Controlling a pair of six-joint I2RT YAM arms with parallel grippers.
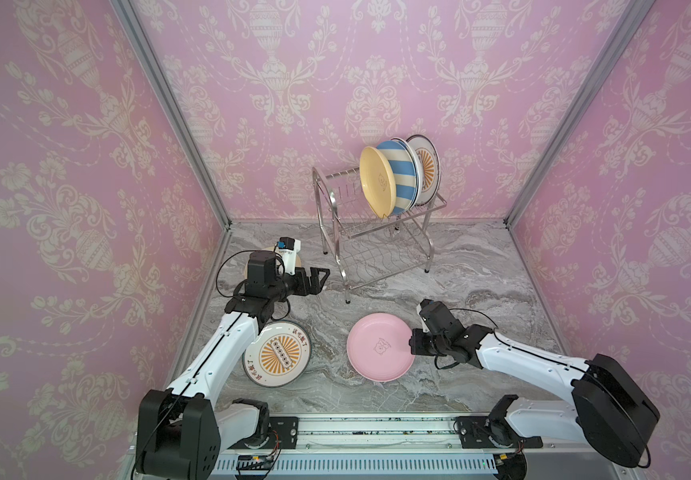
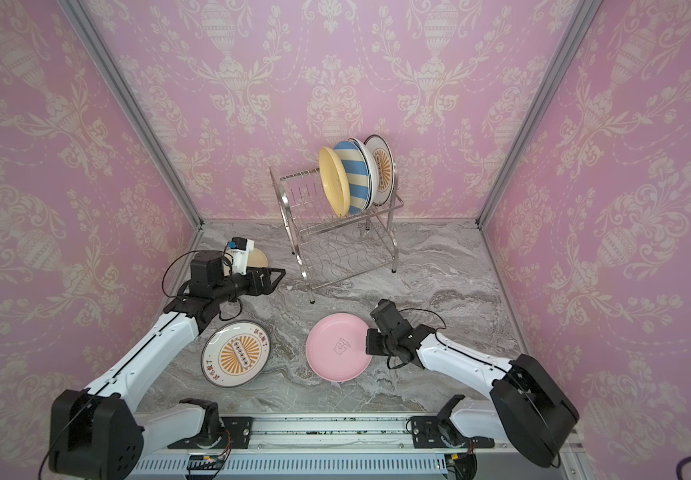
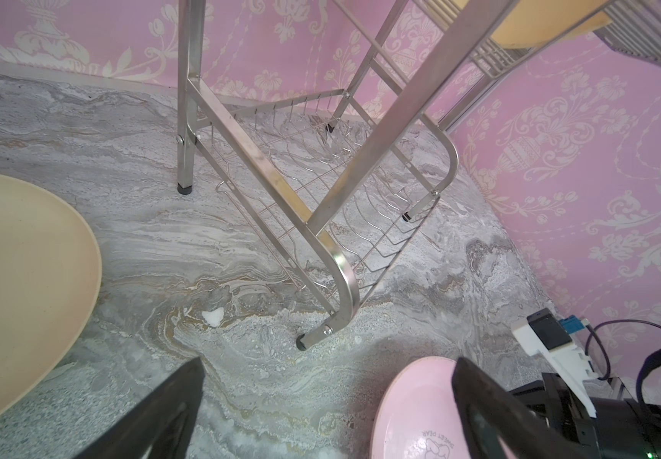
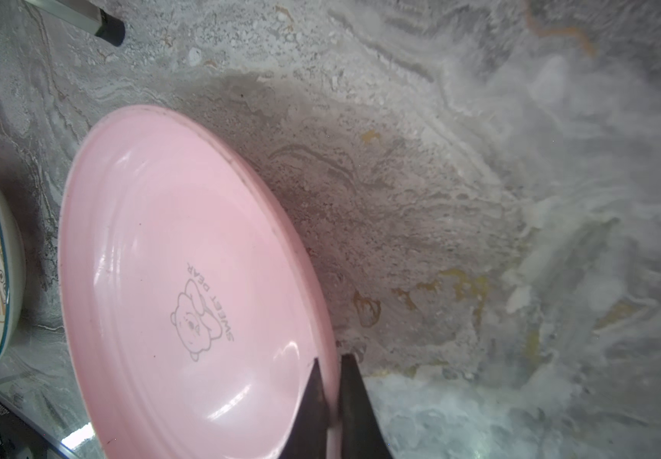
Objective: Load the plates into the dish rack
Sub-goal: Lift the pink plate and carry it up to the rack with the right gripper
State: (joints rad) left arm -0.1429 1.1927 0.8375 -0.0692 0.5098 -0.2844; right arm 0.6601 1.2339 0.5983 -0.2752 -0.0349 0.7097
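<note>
A pink plate (image 1: 379,349) (image 2: 337,347) lies on the marble table, and my right gripper (image 1: 412,343) (image 4: 333,369) is shut on its right rim, one finger inside the plate (image 4: 186,278) and one outside. The silver dish rack (image 1: 319,195) (image 2: 279,199) stands at the back, its top tier holding a yellow plate (image 1: 377,178), a blue-white striped plate (image 1: 402,174) and a sunburst plate (image 1: 427,166) upright. My left gripper (image 1: 322,279) (image 3: 329,363) hovers open and empty left of the rack's front leg, beside a cream plate (image 2: 258,257) (image 3: 15,270).
Another sunburst plate (image 1: 277,353) (image 2: 236,353) lies flat at the front left, partly under my left arm. The rack's lower tier (image 3: 360,206) holds nothing. Pink patterned walls close in the table on three sides. The arm rail (image 1: 377,432) runs along the front edge.
</note>
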